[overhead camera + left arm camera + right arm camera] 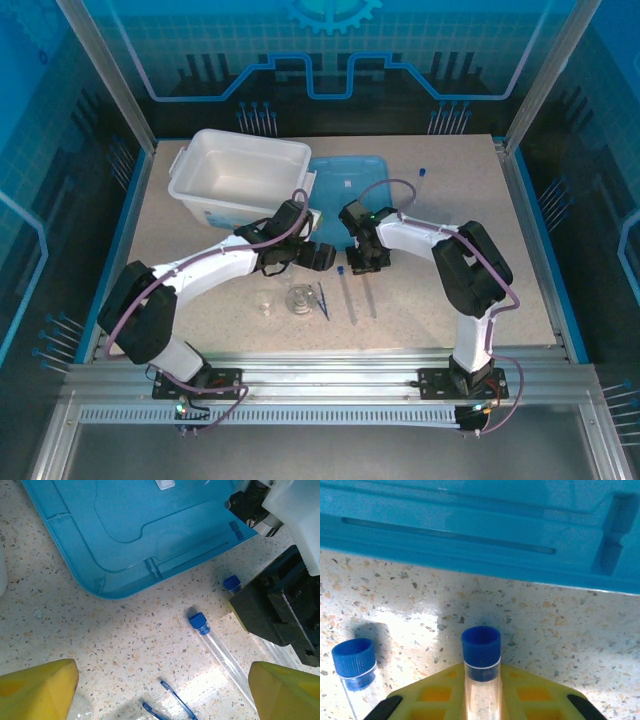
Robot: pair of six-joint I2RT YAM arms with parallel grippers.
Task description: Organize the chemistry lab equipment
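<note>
1 slim clear tube point(481, 675) with a blue cap sits right between the jaws of the right gripper point(481, 695). The yellow fingers point(425, 695) are squeezed in on it from both sides. They pinch it just under the cap, and the cap pokes out past the fingertips. This tube is still lying on the table, not lifted off it.

A 2nd tube point(354, 665) lies on the table just to the left of those jaws, not touching them. Just ahead of the jaws is the near edge of the light-blue lid point(480, 525), lying flat.

The left gripper point(162, 680) hangs above the table, to the left of the right one. Its 2 jaws are spread wide apart and hold nothing. Down in the gap between them you can see the thin dark-blue tweezers point(175, 702) and the 2nd tube.

From above, a small glass beaker point(264, 300) and a conical flask point(298, 298) stand side by side on the near side of the left jaws. The tweezers lie just right of the flask. A 3rd tube point(423, 180) lies well apart, far ahead of the right jaws, by the lid's far right corner. The white bin point(240, 175) sits ahead and left of the left jaws, just beside the lid.
</note>
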